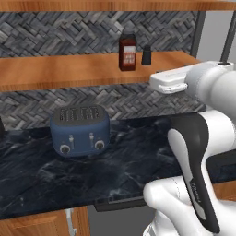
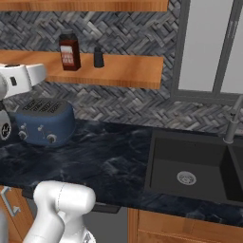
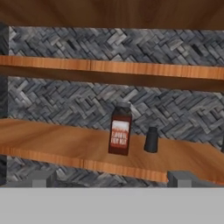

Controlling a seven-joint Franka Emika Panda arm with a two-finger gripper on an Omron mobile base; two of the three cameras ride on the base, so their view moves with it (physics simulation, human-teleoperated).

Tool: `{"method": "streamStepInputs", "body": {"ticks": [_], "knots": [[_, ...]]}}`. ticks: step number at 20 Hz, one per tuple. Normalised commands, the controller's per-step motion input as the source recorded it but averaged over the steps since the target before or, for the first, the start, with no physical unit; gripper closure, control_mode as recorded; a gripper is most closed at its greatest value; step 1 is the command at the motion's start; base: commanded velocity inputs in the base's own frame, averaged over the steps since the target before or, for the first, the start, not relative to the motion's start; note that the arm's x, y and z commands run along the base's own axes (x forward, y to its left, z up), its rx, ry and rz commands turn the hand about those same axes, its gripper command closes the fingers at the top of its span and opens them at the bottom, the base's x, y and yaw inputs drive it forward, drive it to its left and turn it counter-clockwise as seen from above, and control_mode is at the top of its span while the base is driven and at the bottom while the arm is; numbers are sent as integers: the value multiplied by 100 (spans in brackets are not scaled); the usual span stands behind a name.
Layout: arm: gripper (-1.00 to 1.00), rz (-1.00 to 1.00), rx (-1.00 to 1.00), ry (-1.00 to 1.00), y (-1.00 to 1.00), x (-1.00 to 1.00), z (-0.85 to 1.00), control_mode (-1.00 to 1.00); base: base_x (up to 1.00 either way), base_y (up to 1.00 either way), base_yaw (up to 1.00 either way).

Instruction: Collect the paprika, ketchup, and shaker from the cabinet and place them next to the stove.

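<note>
The paprika (image 1: 127, 53) (image 2: 70, 51) (image 3: 120, 131), a dark red-brown jar with a black lid and pale label, stands upright on the middle board of the cabinet (image 1: 69, 69) (image 2: 128, 69) (image 3: 52, 140). Just to its right stands the shaker (image 1: 146, 55) (image 2: 98, 57) (image 3: 151, 140), a small dark cylinder, apart from the jar. My gripper (image 3: 111, 179) is open and holds nothing. It faces the shelf from some distance, roughly in line with the jar. The ketchup and the stove are out of view.
A blue toaster (image 1: 80, 131) (image 2: 45, 121) sits on the black marble counter (image 1: 138, 152) below the shelf. A black sink (image 2: 190, 171) with a faucet (image 2: 232, 123) lies to the right. Another shelf board (image 3: 109, 70) runs above the jar.
</note>
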Motion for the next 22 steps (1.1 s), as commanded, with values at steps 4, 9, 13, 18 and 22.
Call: {"method": "streamStepInputs", "body": {"ticks": [4, 9, 13, 18, 22], "knots": [[-100, 0, 2, 0, 0, 18, -1, -100, 0, 0, 0], [-100, 0, 0, 3, 0, 26, -3, -100, 0, 0, 0], [-100, -3, 0, 3, 0, 37, 3, -100, 0, 0, 0], [-100, -2, 0, 5, 0, 39, 11, -100, 0, 0, 0], [-100, -3, 0, 3, 0, 33, 16, -100, 0, 0, 0]]}}
